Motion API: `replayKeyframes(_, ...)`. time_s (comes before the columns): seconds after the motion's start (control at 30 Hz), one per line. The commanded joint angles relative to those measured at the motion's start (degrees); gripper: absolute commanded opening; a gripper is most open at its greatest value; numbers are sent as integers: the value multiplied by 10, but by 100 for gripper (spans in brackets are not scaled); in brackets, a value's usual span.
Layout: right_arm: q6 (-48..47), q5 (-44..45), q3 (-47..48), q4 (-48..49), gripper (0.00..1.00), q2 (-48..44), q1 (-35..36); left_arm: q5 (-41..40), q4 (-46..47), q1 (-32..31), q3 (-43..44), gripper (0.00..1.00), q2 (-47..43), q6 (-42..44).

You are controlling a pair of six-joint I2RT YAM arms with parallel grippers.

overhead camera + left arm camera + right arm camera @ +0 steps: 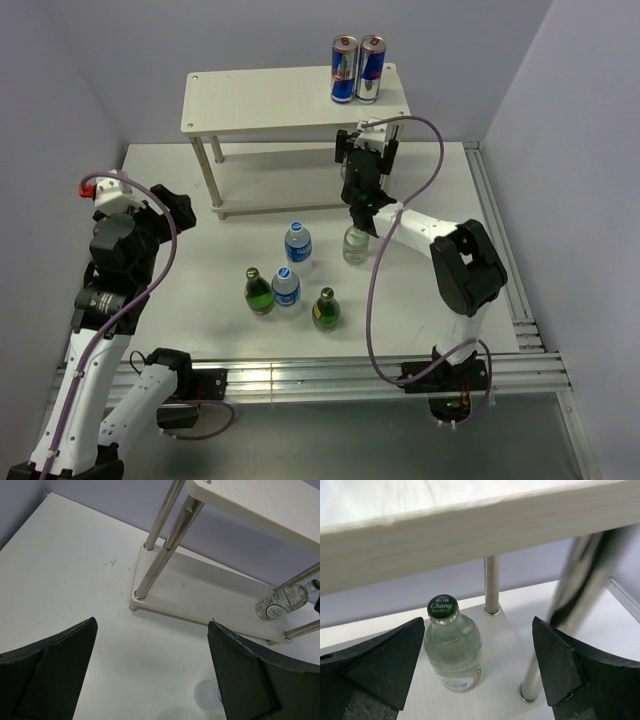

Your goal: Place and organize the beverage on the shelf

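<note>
right gripper stood wide open by a pale bottle on the shelf's lower board; likely slick, breakable glass, best held mid-body.

Top view: the shelf and the right arm cover the lower tier around 2 o'clock, so the capped bottle standing there only shows from the two wrists. That arm also hides part of the pale bottle on the table. Left wrist view: a blurry bottle at 5 o'clock sits half behind a finger of the left gripper. Right wrist view: the near shelf leg is a smear.
</note>
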Motion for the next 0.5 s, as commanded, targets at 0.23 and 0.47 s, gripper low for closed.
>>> replayKeyframes(0.23, 79, 70, -105, -59, 95, -228, 67, 4, 19, 14, -6, 99, -5, 9)
replayKeyframes(0.47, 209, 78, -232, -194, 94, -389, 145, 10, 19, 22, -6, 99, -3, 8)
